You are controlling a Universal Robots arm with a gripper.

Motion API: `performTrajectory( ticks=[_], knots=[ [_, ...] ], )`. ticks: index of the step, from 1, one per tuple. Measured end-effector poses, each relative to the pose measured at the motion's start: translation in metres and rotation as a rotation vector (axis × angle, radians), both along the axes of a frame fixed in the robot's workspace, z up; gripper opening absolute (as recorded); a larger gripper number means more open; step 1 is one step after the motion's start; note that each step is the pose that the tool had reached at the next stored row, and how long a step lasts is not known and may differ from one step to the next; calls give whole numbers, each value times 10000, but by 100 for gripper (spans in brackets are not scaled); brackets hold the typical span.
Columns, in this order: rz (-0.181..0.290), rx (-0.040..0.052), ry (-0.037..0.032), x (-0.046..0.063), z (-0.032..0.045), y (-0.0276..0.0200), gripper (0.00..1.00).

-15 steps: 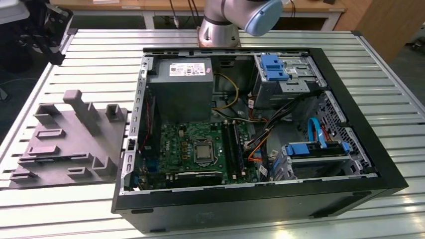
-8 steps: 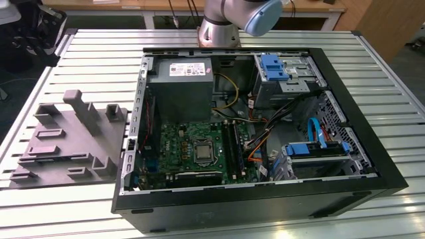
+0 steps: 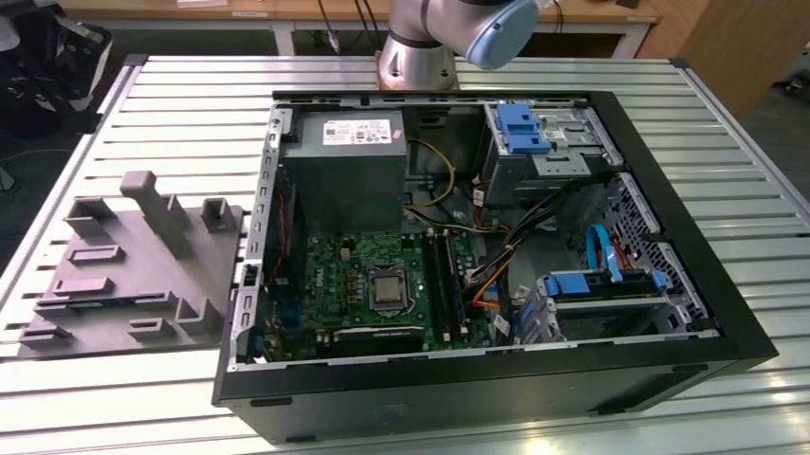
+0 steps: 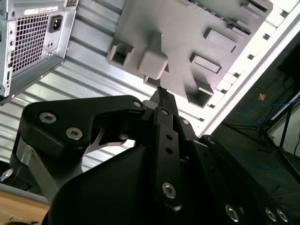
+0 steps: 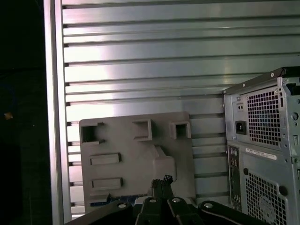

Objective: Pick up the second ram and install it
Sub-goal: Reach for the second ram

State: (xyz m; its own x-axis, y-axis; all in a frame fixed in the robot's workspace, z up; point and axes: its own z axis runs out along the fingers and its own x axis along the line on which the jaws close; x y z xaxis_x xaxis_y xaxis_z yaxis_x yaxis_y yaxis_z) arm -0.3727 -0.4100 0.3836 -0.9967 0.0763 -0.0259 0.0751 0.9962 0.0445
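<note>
Slatted aluminium tabletop (image 3: 152,104): grey plastic holder tray (image 5: 136,159) beside open black computer case (image 3: 506,389). Black gripper (image 5: 161,182), fingers (image 4: 164,122) together, empty, hangs above tray. Blue-green second ram (image 5: 110,201) apparently unpicked at tray edge.

Slatted metal table (image 3: 190,104), wooden bench (image 3: 152,13) behind, dark floor (image 3: 28,207)

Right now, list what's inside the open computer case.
Inside the computer case: a grey power supply, a green motherboard, loose cables and blue drive brackets. The power supply and drive cages cover whatever lies beneath them.
</note>
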Motion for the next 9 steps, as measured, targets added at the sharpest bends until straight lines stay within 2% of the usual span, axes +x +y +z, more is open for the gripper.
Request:
performTrajectory(
  ticks=[9],
  knots=[
    [1,0,-1,-62,-42,-104,10]
  ],
)
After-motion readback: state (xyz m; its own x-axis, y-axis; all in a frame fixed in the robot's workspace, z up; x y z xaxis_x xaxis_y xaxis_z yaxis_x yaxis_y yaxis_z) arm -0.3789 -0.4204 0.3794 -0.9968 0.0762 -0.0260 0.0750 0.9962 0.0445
